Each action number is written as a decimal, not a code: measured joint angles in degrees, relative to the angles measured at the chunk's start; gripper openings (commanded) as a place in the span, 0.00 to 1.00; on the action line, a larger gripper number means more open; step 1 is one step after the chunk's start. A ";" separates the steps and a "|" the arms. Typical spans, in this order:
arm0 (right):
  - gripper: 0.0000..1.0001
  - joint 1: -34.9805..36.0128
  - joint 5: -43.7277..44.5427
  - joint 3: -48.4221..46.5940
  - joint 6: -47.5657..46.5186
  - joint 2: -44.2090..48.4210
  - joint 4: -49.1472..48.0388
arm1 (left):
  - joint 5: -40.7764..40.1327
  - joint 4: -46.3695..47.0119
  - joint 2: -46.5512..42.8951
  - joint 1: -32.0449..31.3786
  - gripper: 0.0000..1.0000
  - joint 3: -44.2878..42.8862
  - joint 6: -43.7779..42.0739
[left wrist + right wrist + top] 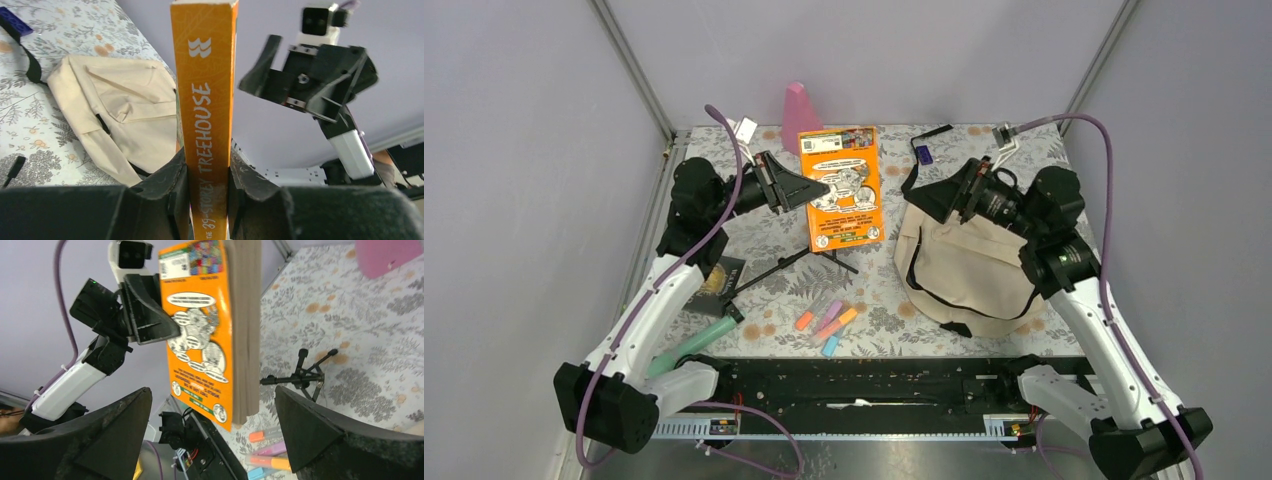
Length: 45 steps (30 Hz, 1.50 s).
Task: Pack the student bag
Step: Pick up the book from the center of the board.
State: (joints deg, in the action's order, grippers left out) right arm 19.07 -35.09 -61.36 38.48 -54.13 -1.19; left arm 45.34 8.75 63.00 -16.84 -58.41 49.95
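Left gripper (pixel 207 172): jaws closed down on the spine of the orange book (pixel 844 188), one finger on each cover. The spine stands upright between them and reads "39-Storey Treehouse" in the left wrist view. The book is held clear of the table (pixel 879 292), with its illustrated orange cover facing the overhead camera and its page edges turned toward the right arm. Right gripper (pixel 212 395): jaws spread wide with nothing gripped. The book shows through the gap in the right wrist view but is well apart from both fingers. In the overhead view this gripper hovers over the far edge of the student bag (pixel 969 268), at about 12 o'clock of the bag. The bag is beige with black straps and lies slumped flat on the floral table cover, at about 4 o'clock from the held book and at 3 o'clock of the table. I cannot tell from these views whether its zip is open. A cluster of coloured markers (pixel 826 322) lies on the table at 6 o'clock of the book. A small black tripod (pixel 789 262) lies on its side at 7 o'clock. A pink object (pixel 799 112) stands at the far edge at 11 o'clock. A green cylinder (pixel 694 345) lies near the left arm's base, at 8 o'clock of the table.
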 measured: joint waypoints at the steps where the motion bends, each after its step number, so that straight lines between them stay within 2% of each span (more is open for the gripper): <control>1: 1.00 0.00 -0.87 0.48 0.50 -0.68 -0.28 | 0.94 0.59 -0.20 -0.02 0.00 0.22 -0.02; 6: 1.00 1.07 -3.58 3.61 3.56 -2.91 -2.45 | 4.39 3.06 -2.23 -0.50 0.00 2.67 -0.24; 14: 1.00 9.35 -3.65 4.37 4.33 -5.11 -6.58 | 9.11 9.88 -2.93 -6.03 0.00 3.87 1.29; 21: 1.00 10.14 -4.20 6.05 4.87 -5.99 -9.94 | 10.62 13.73 -5.09 -7.10 0.00 4.59 2.75; 28: 0.96 11.80 -9.29 6.82 9.66 -8.02 -19.15 | 10.82 15.93 -6.05 -8.09 0.00 4.63 2.99; 31: 0.85 13.49 -11.13 6.80 11.30 -8.68 -22.12 | 10.97 17.14 -5.88 -9.66 0.00 4.59 2.97; 34: 0.70 14.14 -12.57 6.80 13.33 -8.98 -25.27 | 11.23 17.92 -5.51 -10.95 0.00 4.28 2.49; 40: 0.48 14.25 -13.03 6.80 15.72 -8.98 -28.24 | 10.23 13.60 -5.53 -11.26 0.00 3.58 -2.73; 41: 0.40 14.25 -13.00 6.80 15.85 -8.98 -28.22 | 10.01 12.96 -5.53 -11.26 0.00 3.56 -3.56; 44: 0.00 14.25 -13.03 6.80 15.34 -8.70 -28.04 | 9.07 11.08 -5.55 -11.30 0.00 3.54 -5.07; 45: 0.00 14.25 -12.92 6.82 14.69 -8.52 -27.80 | 8.66 10.47 -5.55 -11.30 0.02 3.54 -4.59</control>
State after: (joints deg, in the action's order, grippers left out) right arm 33.32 -48.01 -54.54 53.17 -62.65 -28.99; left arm 54.00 19.22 57.45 -28.14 -54.87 45.36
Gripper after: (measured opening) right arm 0.266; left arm 0.244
